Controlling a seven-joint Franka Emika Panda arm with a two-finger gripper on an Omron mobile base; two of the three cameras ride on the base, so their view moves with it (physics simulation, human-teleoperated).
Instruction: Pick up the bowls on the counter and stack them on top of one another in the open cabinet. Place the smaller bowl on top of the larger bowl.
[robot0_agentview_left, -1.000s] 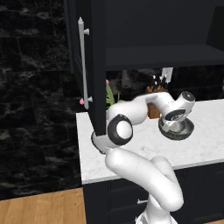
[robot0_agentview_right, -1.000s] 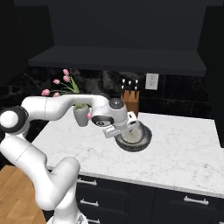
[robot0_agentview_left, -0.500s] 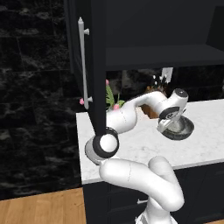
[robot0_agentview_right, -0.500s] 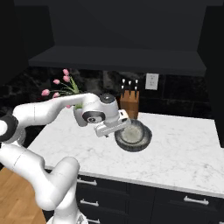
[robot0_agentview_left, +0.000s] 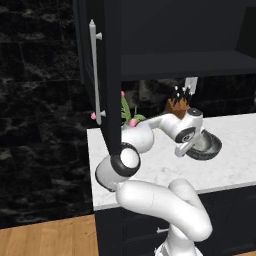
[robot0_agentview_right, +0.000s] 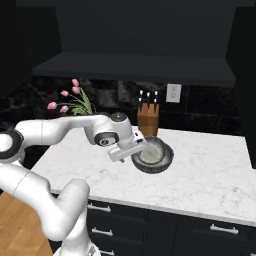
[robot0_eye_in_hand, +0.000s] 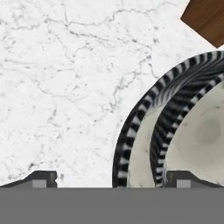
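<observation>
The larger bowl sits on the counter in front of the knife block. The smaller bowl rests inside it, pale inside facing up. In the hand view, the larger bowl's striped rim and the smaller bowl's rim curve side by side. My gripper hovers open over the bowls' left edge. One fingertip is over bare marble and the other over the smaller bowl's inside, touching neither. The cabinet stands open above.
The cabinet door with its silver handle hangs open at the counter's left end. A wooden knife block stands behind the bowls. Pink flowers stand at the back left. Bare marble lies right of the bowls.
My hand has shifted slightly from above the bowls toward their left rim, and the arm's elbow has dropped a little. The bowls have not moved.
</observation>
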